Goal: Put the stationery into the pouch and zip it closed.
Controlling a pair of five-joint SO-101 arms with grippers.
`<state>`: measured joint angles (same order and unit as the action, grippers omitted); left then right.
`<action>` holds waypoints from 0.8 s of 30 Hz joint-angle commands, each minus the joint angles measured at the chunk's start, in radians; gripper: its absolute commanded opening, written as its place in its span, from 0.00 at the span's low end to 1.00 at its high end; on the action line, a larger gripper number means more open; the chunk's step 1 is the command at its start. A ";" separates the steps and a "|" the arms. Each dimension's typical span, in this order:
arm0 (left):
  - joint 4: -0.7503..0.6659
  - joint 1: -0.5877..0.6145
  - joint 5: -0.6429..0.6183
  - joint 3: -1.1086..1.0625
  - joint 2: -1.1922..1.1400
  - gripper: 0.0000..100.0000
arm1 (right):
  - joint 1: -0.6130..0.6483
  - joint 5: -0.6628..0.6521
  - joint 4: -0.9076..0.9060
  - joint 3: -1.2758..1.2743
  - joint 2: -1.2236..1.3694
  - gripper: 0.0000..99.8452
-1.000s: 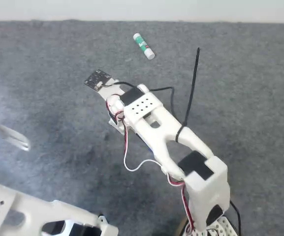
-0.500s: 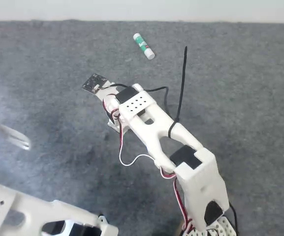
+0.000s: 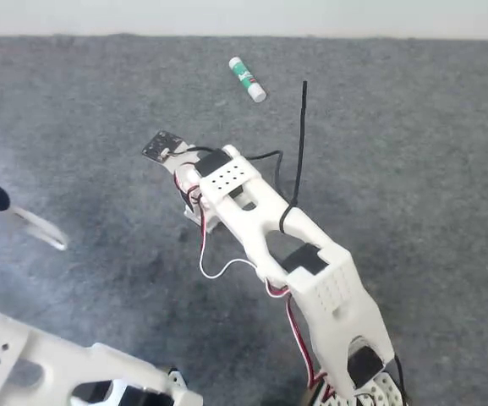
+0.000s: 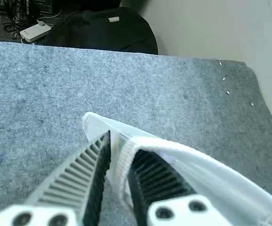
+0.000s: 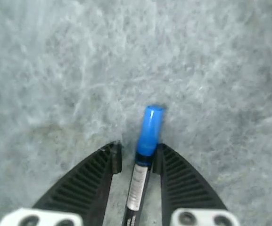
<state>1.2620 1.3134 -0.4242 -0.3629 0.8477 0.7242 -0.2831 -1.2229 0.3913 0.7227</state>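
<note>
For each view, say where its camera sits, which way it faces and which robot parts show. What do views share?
High view: fixed above, looking down at the grey mat; one arm mid-frame, another at a corner.
Left wrist view: on the left arm, along its fingers shut on the pouch.
Right wrist view: looking down past its fingers at a blue marker.
Shared: grey mat.

The desk (image 3: 413, 169) has a grey cloth top that looks fuzzy and rough. The right tool (image 5: 136, 153) is hard white plastic with black ribbed pads (image 5: 98, 174). Between them is a pen (image 5: 150, 127) with a smooth, shiny blue plastic cap. The left tool (image 4: 119, 141) pinches the pouch (image 4: 197, 165), which is soft milky plastic with a woven white edge. The glue stick (image 3: 247, 79) looks like smooth plastic.
</note>
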 commanded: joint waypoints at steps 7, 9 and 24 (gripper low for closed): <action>0.014 -0.008 -0.009 0.027 0.008 0.01 | -0.016 -0.015 -0.024 0.074 0.030 0.00; 0.015 -0.031 -0.009 0.027 0.008 0.01 | -0.016 -0.015 -0.054 0.075 0.027 0.01; 0.086 -0.299 0.034 0.041 0.009 0.01 | -0.039 -0.012 -0.331 0.075 -0.130 0.01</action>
<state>1.3157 1.1093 -0.4043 -0.3629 0.8477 0.6997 -0.2831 -1.4791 0.4404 0.7181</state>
